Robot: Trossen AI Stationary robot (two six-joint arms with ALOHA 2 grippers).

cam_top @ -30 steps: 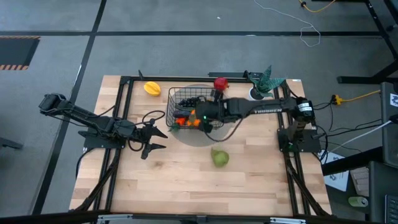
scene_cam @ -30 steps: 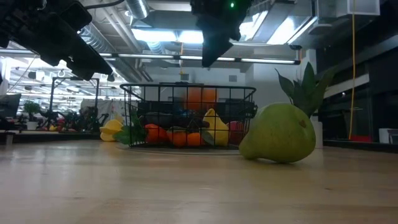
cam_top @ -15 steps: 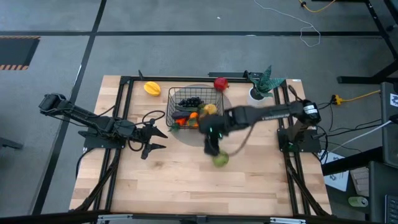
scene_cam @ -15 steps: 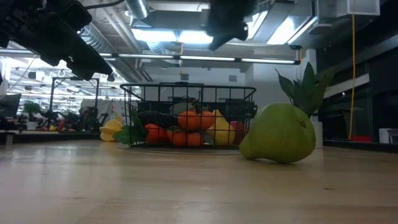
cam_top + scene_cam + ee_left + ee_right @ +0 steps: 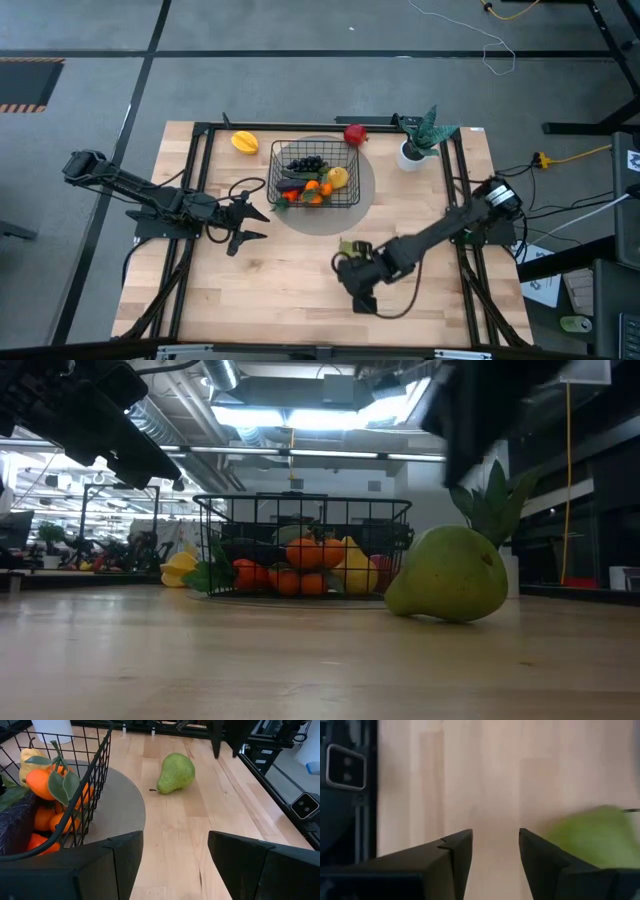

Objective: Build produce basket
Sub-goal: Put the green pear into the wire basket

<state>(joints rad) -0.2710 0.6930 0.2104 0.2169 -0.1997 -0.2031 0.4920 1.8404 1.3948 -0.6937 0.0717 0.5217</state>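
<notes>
The table (image 5: 250, 290) was the largest thing, a pale wooden top framed by dark rails; only the high view showed all of it, with wide bare wood along its near half. On a grey round mat (image 5: 362, 185) toward the far middle stood the basket (image 5: 312, 178), holding dark grapes (image 5: 305, 164), tangerines (image 5: 316, 190) and a yellow fruit (image 5: 337, 177). The low view showed what the overhead one could not: the produce piled below the wire rim, seen through the mesh sides.

The right arm reached from the table's right edge to the near middle, and its right pincer (image 5: 360, 295) hung over bare wood just in front of the pear (image 5: 175, 773). From above the arm hid almost all of the pear; the left wrist view showed it whole, lying on its side on the wood, well apart from the basket. In the right wrist view the fingers (image 5: 454, 852) stood a narrow gap apart, gripping nothing, the pear a green blur off to one side.

The left pincer (image 5: 245, 226) waited half open near the table's left side, beside the mat.

A potted plant (image 5: 420, 135), a red fruit (image 5: 354, 134) and another yellow fruit (image 5: 244, 142) sat along the far edge.
</notes>
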